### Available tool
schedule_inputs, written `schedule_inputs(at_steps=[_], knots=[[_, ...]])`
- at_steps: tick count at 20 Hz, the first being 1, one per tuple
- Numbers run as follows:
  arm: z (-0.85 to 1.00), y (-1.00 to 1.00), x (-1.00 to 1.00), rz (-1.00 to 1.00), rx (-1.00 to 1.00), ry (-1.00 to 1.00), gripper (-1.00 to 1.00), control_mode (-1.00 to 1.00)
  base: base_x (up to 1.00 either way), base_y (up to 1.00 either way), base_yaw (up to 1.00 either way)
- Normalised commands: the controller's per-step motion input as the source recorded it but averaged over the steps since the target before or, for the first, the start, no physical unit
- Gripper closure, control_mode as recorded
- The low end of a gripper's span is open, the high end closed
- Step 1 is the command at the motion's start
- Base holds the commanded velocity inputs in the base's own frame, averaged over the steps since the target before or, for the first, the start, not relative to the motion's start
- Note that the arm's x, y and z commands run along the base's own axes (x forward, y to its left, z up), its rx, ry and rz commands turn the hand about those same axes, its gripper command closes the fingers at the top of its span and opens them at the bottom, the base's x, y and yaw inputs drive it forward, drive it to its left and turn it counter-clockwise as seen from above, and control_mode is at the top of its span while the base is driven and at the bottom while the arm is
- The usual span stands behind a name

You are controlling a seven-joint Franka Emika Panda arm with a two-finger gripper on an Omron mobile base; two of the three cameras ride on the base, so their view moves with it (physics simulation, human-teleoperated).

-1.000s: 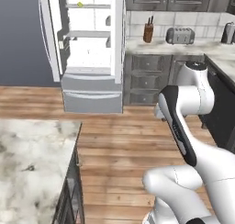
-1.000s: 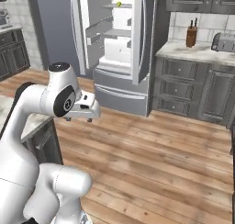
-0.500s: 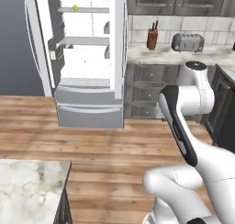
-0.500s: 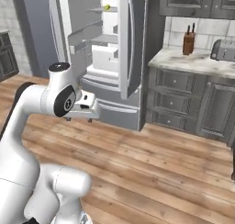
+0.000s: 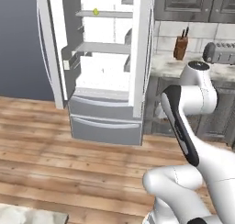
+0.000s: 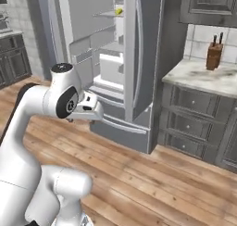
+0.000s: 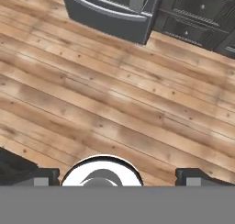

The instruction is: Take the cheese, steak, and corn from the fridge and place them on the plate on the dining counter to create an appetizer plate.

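The fridge (image 5: 106, 58) (image 6: 107, 44) stands ahead with its doors swung open, showing pale shelves and white drawers. On an upper shelf lies a small yellow item with a green tinge, which looks like the corn (image 5: 95, 11) (image 6: 119, 10). My gripper (image 6: 78, 120) hangs from the raised, folded arm well short of the fridge and points down at the wooden floor. In the hand view the gripper (image 7: 117, 177) is open, its two dark fingertips (image 7: 41, 176) far apart with nothing between them. Cheese, steak and plate are out of view.
Right of the fridge runs a marble top on dark cabinets (image 6: 203, 123) carrying a knife block (image 5: 182, 46) (image 6: 214, 56) and a toaster (image 5: 219, 52). Wooden floor (image 7: 114, 94) lies between me and the fridge's bottom drawers (image 7: 108, 14). A pale marble corner (image 5: 27, 216) shows at bottom left.
Both base views have shifted: the fridge is larger and closer, and the marble top at lower left has almost slid out of frame. The arm holds the same pose, gripper still open.
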Motion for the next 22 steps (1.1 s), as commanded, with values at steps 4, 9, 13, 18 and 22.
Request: schedule_inputs(at_steps=[4, 9, 13, 18, 22], knots=[[0.0, 0.0, 0.0, 0.0, 0.0, 0.0, -1.0, 1.0, 1.0, 0.16, 0.46], [0.0, 0.0, 0.0, 0.0, 0.0, 0.0, -1.0, 1.0, 1.0, 0.26, 0.43], [0.0, 0.0, 0.0, 0.0, 0.0, 0.0, -1.0, 1.0, 1.0, 0.28, 0.3], [0.0, 0.0, 0.0, 0.0, 0.0, 0.0, -1.0, 1.0, 1.0, 0.02, 0.01], [0.0, 0.0, 0.0, 0.0, 0.0, 0.0, -1.0, 1.0, 1.0, 0.0, -0.12]])
